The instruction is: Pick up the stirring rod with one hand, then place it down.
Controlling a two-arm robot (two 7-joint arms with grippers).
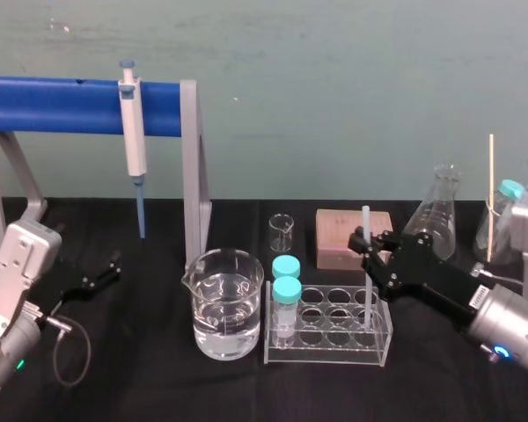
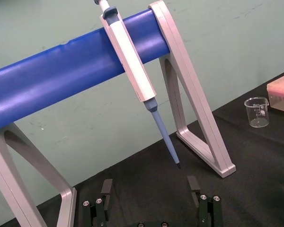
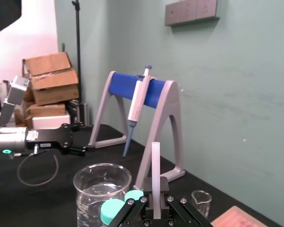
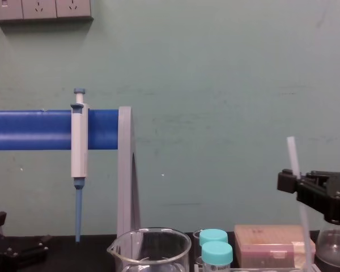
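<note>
right gripper (image 1: pixel 367 248) clamps stirring rod (image 1: pixel 366 220); left gripper (image 1: pixel 101 274) idle.

The tube rack (image 1: pixel 330 338) sat front and centre on the table (image 1: pixel 158 387), with the large beaker (image 1: pixel 226 303) just left of it. Two capped tubes (image 1: pixel 286 294) stood in the rack's left end. The stirring rod (image 1: pixel 366 255) stood upright at its right end (the right gripper (image 1: pixel 374 255) clamped round it). Behind the rack were the small beaker (image 1: pixel 282 232) and the box (image 1: pixel 352 236), with the flask (image 1: pixel 437 215) farther right. The pipette (image 1: pixel 134 132) hung on the stand (image 1: pixel 70 105) back left, and the left gripper (image 1: pixel 106 271) lay before it.

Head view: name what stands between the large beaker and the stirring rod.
Two capped tubes in the rack, and its empty holes, stand between beaker and stirring rod: head view.
</note>
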